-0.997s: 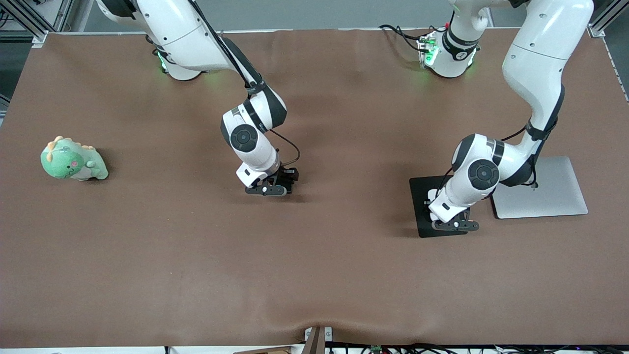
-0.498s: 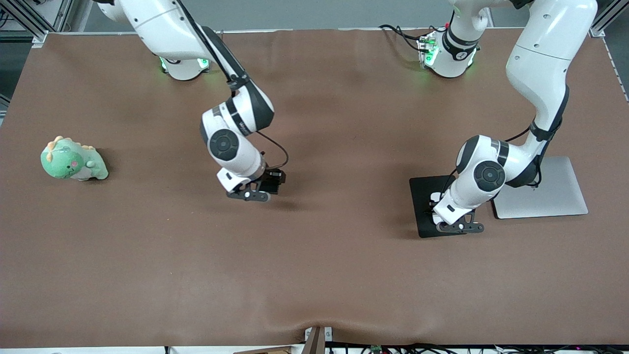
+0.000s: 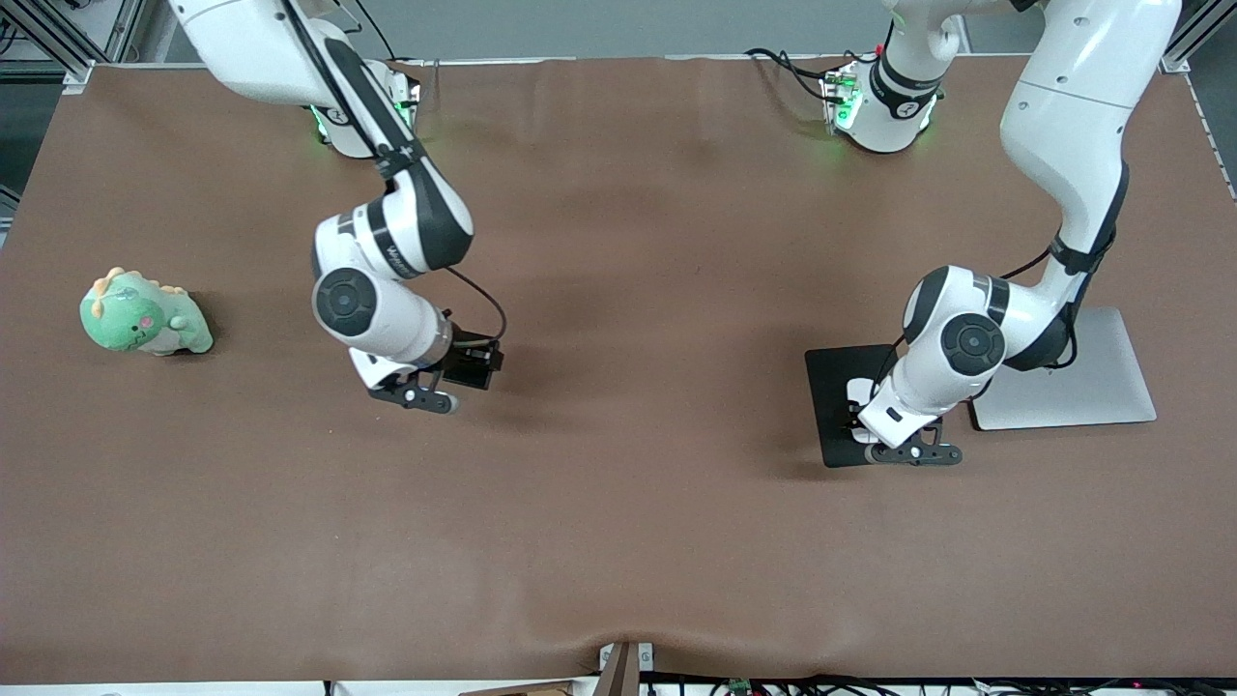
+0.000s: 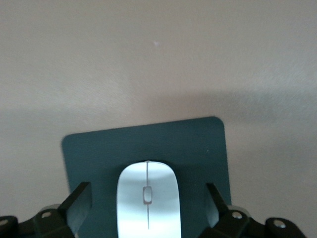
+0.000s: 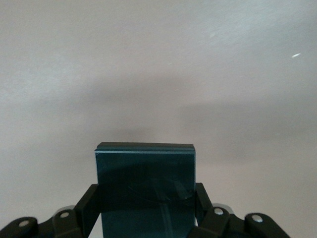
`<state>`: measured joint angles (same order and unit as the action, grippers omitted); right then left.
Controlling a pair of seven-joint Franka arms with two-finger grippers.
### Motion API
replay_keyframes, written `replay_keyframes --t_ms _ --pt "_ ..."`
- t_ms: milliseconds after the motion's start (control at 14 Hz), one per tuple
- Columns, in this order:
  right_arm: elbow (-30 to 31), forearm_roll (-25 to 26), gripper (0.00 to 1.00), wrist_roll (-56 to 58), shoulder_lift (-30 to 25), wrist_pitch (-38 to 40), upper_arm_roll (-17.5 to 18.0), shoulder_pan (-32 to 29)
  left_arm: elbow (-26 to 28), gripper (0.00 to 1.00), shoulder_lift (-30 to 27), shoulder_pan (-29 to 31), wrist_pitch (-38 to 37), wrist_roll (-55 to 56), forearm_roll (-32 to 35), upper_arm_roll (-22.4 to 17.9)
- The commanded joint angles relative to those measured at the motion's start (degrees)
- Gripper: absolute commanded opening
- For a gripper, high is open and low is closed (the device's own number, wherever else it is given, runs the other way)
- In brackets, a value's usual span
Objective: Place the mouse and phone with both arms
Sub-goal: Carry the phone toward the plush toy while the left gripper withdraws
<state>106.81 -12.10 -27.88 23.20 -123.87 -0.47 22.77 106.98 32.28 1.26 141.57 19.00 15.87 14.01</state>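
Green toy dinosaur on the bench, at the right arm's end, untouched.

Right gripper: clamped on the phone, pinching its two long edges. Hangs over bare bench. Over the last second, carried off from mid-bench toward the right arm's end. Phone therefore lifted and in transit, not yet set down. No obvious landing spot under it. Judged halfway through its half of the job.

Black mouse pad, toward the left arm's end. Mouse flat on it, about centred.

Left gripper: low over the pad's edge nearest the front camera, spread wide, a gap on either side of the mouse, no contact. Has slid a little toward that edge since a second ago. Looks like a release just made, so mouse placement likely done; retreat upward probably next.

Flat grey slab just beside the pad, bare apart from the left arm crossing above.

No box, tray or bin anywhere; the pad alone carries anything, namely the mouse.
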Motion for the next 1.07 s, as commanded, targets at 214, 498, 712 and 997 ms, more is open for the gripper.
replay_keyframes --t_ms 214,498,712,997 --pt "8.66 0.14 0.00 13.00 -10.44 4.43 0.99 -10.88 0.16 1.00 -11.61 1.29 -15.15 -0.81 0.21 0.76" --pt "13.15 0.14 0.00 21.01 -13.44 4.34 0.99 -17.39 -6.15 1.00 -15.14 2.26 -28.50 -5.27 -4.78 0.85" --pt "15.53 0.32 0.00 26.45 -14.14 3.90 0.82 -21.34 -15.55 1.00 -15.32 2.35 -40.02 -7.93 -6.03 0.50" --pt "19.65 2.24 0.00 36.65 -13.97 -0.21 0.82 -27.68 -19.97 1.00 -19.09 2.43 -47.34 -7.93 -8.30 0.32"
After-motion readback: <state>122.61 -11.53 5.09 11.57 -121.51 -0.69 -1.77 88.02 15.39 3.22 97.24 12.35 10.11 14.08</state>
